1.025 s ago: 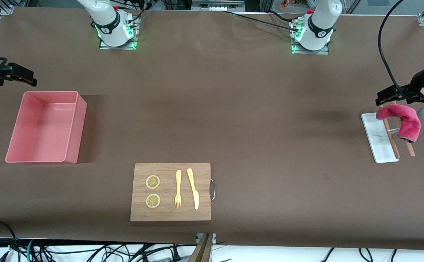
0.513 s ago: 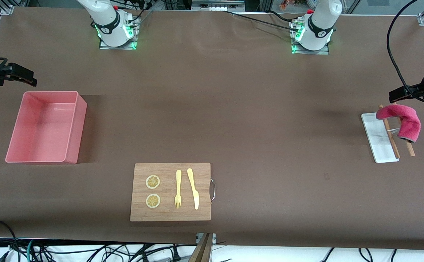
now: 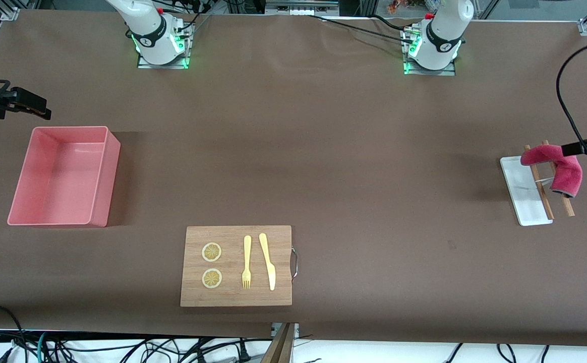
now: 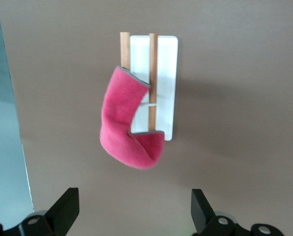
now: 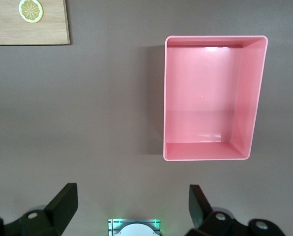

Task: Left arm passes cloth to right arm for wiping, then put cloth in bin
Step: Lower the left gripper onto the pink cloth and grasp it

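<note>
Cloth (image 4: pixel 127 123): draped on rack (image 4: pixel 153 78), clear of left gripper (image 4: pixel 134 214) — fingers spread.
Bin (image 5: pixel 213 98): under right gripper (image 5: pixel 131 209) — fingers spread, holding nothing.

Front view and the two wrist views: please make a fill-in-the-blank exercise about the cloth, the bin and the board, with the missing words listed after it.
1. The cloth hangs over two wooden ____ on the white tray.
2. The bin holds ____.
3. On the board, the fork lies between the knife and two ____ slices.
4. The fingers of the left claw are ____.

Missing words: sticks; nothing; lemon; open
</note>
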You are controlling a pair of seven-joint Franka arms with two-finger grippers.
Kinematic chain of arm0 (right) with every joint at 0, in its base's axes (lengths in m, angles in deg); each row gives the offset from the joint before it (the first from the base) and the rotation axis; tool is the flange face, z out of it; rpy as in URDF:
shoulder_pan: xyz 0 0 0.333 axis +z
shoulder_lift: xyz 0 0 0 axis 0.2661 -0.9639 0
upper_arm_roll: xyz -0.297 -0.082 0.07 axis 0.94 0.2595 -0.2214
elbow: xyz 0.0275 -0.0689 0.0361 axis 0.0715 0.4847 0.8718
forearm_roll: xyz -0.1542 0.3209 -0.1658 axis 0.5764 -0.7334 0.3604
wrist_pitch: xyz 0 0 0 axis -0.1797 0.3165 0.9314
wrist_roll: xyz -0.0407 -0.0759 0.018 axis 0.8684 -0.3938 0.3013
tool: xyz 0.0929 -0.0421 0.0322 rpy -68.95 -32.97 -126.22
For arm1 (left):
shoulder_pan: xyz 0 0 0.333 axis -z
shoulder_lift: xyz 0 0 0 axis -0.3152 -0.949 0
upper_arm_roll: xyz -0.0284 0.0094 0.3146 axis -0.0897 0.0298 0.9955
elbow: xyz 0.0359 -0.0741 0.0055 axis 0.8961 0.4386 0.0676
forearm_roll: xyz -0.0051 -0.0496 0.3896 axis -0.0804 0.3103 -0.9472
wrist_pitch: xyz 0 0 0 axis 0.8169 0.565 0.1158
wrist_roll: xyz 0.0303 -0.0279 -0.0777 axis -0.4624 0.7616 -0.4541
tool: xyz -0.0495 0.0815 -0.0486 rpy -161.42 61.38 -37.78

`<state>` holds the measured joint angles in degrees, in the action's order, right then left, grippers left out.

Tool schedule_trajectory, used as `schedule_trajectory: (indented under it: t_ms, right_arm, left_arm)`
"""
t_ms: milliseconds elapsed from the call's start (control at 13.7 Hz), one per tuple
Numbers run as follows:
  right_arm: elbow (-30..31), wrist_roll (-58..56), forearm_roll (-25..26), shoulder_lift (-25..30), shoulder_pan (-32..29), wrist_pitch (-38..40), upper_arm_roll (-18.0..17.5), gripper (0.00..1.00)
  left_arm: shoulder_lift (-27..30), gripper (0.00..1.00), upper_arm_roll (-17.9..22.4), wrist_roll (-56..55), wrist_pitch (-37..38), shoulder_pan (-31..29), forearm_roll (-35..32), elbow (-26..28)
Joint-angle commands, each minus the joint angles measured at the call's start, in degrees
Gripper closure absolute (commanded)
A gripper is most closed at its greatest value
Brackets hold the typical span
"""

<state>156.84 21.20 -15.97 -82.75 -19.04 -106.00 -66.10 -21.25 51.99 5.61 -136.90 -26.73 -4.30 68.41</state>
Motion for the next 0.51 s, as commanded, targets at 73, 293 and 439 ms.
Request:
schedule_trajectory:
  t_ms: [73,293,439]
  right_arm:
    - [0.2,-0.9,-0.7,0.3,-0.2,-0.4,0.0,0.0]
    - [0.2,-0.9,-0.7,0.3,-0.2,-0.4,0.0,0.0]
    - [0.2,-0.9,-0.6,0.3,-0.2,-0.4,0.0,0.0]
  left_arm:
    - [-4.5,0.0,-0.3,5.7,-9.2,-6.0,-0.7,2.6]
    - [-7.1,0.0,-0.4,6.2,-12.2,-8.2,-0.6,2.6]
    - [-8.3,0.02,-0.4,6.5,-12.3,-8.6,1.5,2.6]
